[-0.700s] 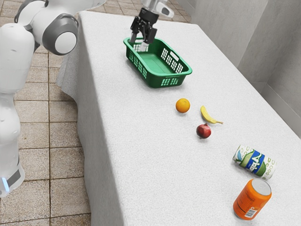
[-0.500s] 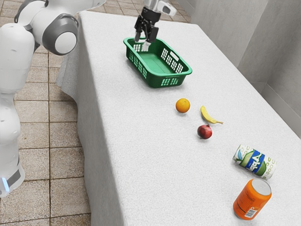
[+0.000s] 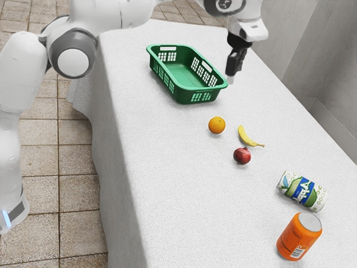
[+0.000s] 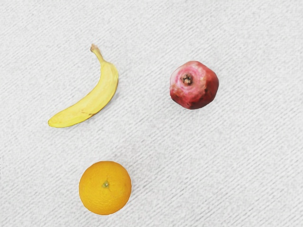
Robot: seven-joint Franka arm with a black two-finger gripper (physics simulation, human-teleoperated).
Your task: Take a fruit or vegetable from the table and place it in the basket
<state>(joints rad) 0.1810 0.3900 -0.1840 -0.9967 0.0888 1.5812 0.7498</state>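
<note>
The jaws, parted or closed I cannot tell, hang empty, higher than orange [image 4: 105, 188], banana [image 4: 94, 98] and pomegranate [image 4: 194, 85].

We see bright, diffuse light across the pale tablecloth [image 3: 178, 184], whose hanging side looks greyer, with faint, soft-edged shadows beside the basket [image 3: 187, 96] and the orange [image 4: 105, 194], and dimmer grey on the walls [image 3: 298, 44] beyond.
</note>
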